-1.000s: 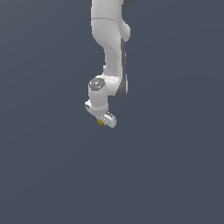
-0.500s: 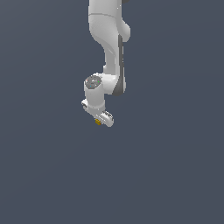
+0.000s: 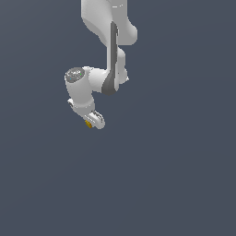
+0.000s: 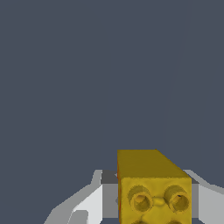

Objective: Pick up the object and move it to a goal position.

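Clamped between the jaws of the gripper (image 3: 90,122) sits the yellow block (image 4: 153,188) (round studs on its near face), with a white finger (image 4: 89,203) on either side. Plain grey ground (image 3: 161,175) lies around the arm (image 3: 108,41).

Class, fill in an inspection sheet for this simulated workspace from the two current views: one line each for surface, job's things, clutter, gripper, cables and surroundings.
Surface: nothing seen; only a uniform dark grey-blue backdrop, no table edge.
Job's things: small yellow-orange block with round studs on the face towards the wrist camera, sitting between the fingers; in the exterior view only a speck at the gripper tip.
Clutter: nothing seen.
Gripper: white two-finger gripper shut on the block, white fingers flanking it; held in mid-air, nothing under it.
Cables: nothing seen.
Surroundings: white robot arm with a dark stripe, entering from the top; no goal marker seen.
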Robot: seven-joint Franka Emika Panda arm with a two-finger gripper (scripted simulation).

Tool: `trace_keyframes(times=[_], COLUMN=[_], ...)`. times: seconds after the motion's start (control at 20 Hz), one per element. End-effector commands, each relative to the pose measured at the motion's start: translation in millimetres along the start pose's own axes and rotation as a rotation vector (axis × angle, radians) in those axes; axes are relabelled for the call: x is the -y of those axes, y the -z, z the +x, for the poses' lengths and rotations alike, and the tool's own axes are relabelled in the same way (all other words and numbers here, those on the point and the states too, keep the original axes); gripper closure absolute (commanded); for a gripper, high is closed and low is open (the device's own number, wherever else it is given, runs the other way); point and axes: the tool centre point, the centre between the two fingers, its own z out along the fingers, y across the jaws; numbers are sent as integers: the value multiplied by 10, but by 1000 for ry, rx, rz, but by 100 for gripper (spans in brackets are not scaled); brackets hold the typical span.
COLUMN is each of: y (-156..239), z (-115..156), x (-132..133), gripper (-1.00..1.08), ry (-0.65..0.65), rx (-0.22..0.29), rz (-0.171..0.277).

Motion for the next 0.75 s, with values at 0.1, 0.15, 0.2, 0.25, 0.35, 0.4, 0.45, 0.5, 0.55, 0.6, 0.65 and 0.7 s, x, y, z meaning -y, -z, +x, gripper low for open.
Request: trace_keyframes(times=[0.1, 0.15, 0.2, 0.25, 0.35, 0.4, 0.45, 0.5, 0.55, 0.6, 0.65, 0.7], y=[287, 335, 378, 417, 480, 505, 524, 539, 550, 555, 557, 557], z=[263, 310, 352, 391, 454, 480, 501, 518, 531, 540, 545, 546], x=[-239, -278, -313, -345, -396, -415, -431, -442, -450, -453, -453, -453], gripper=[108, 108, 108, 108, 108, 108, 108, 108, 108, 108, 108, 108], ry=[0, 0, 0, 0, 0, 0, 0, 0, 0, 0, 0, 0], rx=[0, 0, 0, 0, 0, 0, 0, 0, 0, 0, 0, 0], rz=[0, 0, 0, 0, 0, 0, 0, 0, 0, 0, 0, 0])
